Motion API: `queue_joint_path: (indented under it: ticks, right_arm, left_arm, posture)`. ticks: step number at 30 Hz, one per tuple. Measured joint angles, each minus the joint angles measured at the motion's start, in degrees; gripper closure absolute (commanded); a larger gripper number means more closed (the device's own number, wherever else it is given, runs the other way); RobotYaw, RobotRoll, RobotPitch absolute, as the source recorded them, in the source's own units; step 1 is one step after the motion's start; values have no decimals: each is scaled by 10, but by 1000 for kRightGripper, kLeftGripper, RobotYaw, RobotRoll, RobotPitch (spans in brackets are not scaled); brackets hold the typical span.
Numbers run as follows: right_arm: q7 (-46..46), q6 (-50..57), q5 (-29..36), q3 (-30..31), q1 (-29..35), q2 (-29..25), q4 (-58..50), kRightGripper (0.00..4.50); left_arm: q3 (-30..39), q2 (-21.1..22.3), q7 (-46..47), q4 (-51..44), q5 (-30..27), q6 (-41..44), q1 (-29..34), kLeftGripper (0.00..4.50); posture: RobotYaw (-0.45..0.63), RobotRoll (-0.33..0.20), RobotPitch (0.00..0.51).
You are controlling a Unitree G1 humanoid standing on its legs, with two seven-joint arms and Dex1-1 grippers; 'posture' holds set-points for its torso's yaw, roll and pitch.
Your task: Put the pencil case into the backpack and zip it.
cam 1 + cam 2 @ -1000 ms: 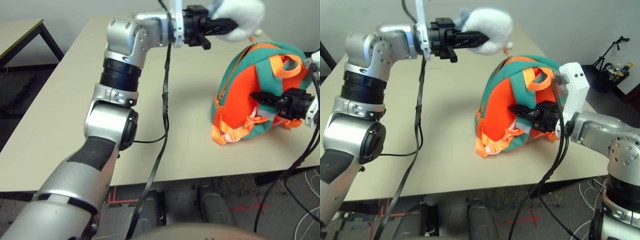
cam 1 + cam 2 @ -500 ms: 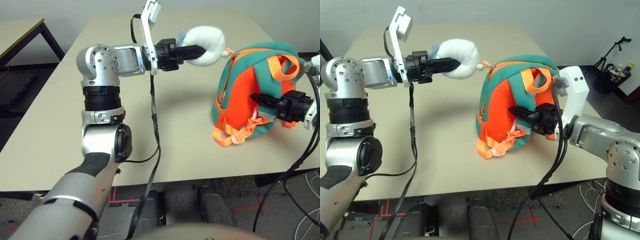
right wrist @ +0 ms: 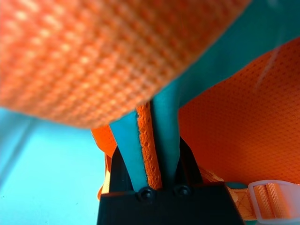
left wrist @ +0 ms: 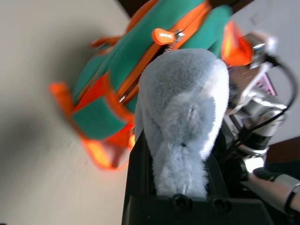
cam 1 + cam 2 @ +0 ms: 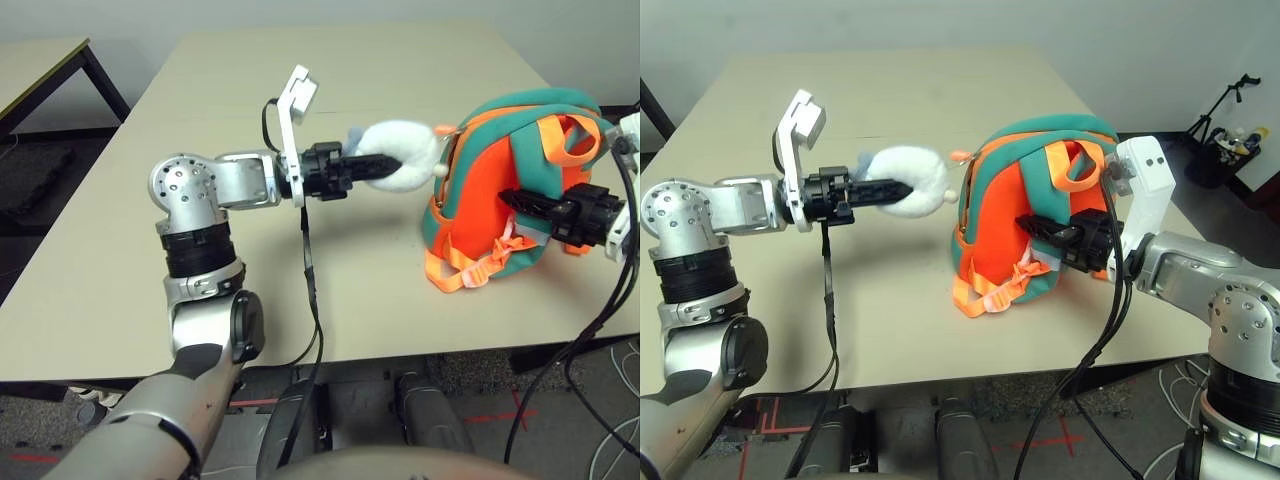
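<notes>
Zipping stage under way: both grippers clamped on the backpack's parts

The left gripper [image 5: 372,168] is closed on the plush shark [image 5: 910,182] hanging by the zip pull [image 4: 164,35], while the right gripper [image 5: 1048,229] pinches a teal-and-orange strap [image 3: 154,140]. The backpack [image 5: 505,190] stands near the table's [image 5: 250,80] right edge. The pencil case can't be seen, likely inside; whether the zip is fully shut can't be told

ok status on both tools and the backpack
Left tool shut on plush shark. Right tool shut on backpack strap edge. Backpack upright on table. Nothing in the way.
</notes>
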Motion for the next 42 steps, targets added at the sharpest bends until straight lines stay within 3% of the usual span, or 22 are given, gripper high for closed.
queue_joint_path:
  ticks: [5,16,22,27,29,34,36,38,40,41,42]
  right_arm:
    - [6,-2,-5,2,0,0,6,4308]
    - [10,-7,-12,4,-3,0,14,4308]
    - [8,-11,-13,3,0,5,14,4308]
    - [8,-16,-17,1,8,6,14,4308]
    - [8,-17,-18,0,10,6,13,3583]
    - [9,8,-3,-11,11,-5,9,2024]
    - [9,39,21,-31,12,-20,4,1320]
    - [9,67,44,-57,18,-37,-1,679]
    - [12,97,66,-82,33,-59,-8,93]
    - [15,114,75,-99,44,-74,-9,0]
    - [16,125,80,-110,52,-84,-9,0]
  left_arm:
    - [-63,21,-39,35,27,-41,52,4195]
    - [-211,23,-143,138,103,-148,77,4197]
    - [-249,5,-170,167,135,-181,77,4197]
    - [-239,-10,-168,174,145,-196,71,4197]
    - [-224,-9,-165,170,143,-194,63,4197]
    - [-157,9,-156,86,100,-135,62,2527]
    - [-117,36,-156,42,63,-86,61,1735]
    - [-89,78,-165,11,31,-43,61,1045]
    - [-78,151,-190,-19,-2,-11,74,449]
    - [-78,195,-204,-32,-15,-3,84,71]
    - [-77,223,-213,-37,-23,-1,93,32]
  posture:
    - [-91,0,87]
    - [-108,0,82]
    - [-120,0,73]
    - [-115,0,70]
    - [-114,0,71]
    - [-121,0,69]
    - [-124,0,71]
    - [-129,0,72]
    - [-129,0,76]
    - [-123,0,81]
    - [-120,0,82]
